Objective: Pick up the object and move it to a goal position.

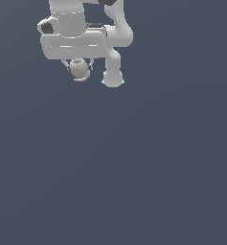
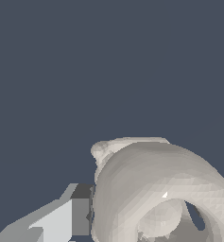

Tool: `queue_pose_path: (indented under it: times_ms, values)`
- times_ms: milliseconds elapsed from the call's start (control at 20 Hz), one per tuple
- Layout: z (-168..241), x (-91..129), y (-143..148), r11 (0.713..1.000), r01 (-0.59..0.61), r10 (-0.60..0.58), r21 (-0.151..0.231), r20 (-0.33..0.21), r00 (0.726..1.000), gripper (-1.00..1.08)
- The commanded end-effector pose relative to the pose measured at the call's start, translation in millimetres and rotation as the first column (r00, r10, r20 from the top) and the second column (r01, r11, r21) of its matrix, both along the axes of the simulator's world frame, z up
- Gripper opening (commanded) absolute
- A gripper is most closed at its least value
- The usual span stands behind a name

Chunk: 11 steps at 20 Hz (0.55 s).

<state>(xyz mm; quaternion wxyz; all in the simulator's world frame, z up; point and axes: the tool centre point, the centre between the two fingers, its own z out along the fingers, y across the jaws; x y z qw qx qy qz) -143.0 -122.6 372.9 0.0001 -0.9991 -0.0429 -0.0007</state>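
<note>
The object (image 1: 78, 67) is a small cream-beige roundish lump, far narrower than the white crossbar above it. It sits between the two thin fingers of my gripper (image 1: 77, 69), near the top of the exterior view, left of centre. The fingers close against its sides. In the wrist view the object (image 2: 156, 189) fills much of the picture as a hollow rounded shape, and one grey finger (image 2: 78, 215) presses against its side. The other finger is hidden behind the object there.
The white arm's links (image 1: 114, 52) hang on the exterior view's right of the gripper. Everything else in both views is a plain dark blue-grey ground (image 1: 134, 167).
</note>
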Motion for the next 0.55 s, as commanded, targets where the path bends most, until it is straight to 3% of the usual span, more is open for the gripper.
queue_pose_path:
  times_ms: [0, 500]
  values:
    - [14.0, -1.6, -3.3, 1.000, 0.000, 0.000, 0.000, -0.001, 1.000, -1.00]
    - [35.1, -1.7, -8.5, 1.000, -0.001, 0.001, 0.000, -0.001, 1.000, -1.00]
